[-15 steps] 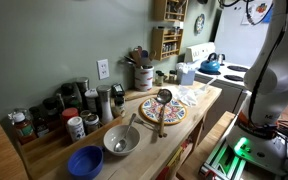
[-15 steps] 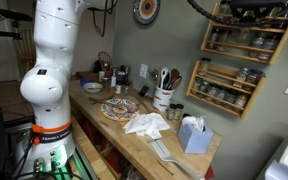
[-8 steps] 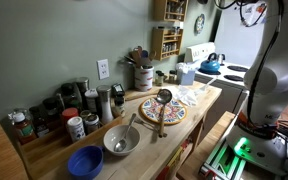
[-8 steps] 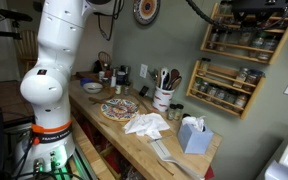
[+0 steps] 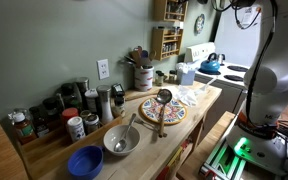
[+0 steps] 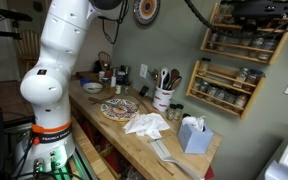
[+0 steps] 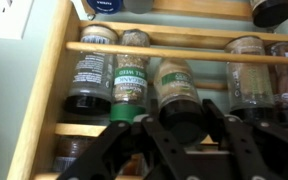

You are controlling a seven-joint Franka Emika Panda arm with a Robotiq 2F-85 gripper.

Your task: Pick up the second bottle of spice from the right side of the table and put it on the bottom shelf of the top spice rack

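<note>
Hovering before the top spice rack (image 7: 44,100), the gripper (image 7: 180,128) is seen clamped on the dark-capped spice bottle (image 7: 178,88), carried at twelve o'clock of the fingers (image 7: 134,135), apparently so it can be set down on the bottom shelf (image 6: 234,51).

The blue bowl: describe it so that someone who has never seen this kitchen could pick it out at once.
In an exterior view, follow the long wooden counter to its near end, where two bowls sit beside the jars. The blue bowl is the outermost, solid blue; the grey bowl next to it holds a utensil.
</note>
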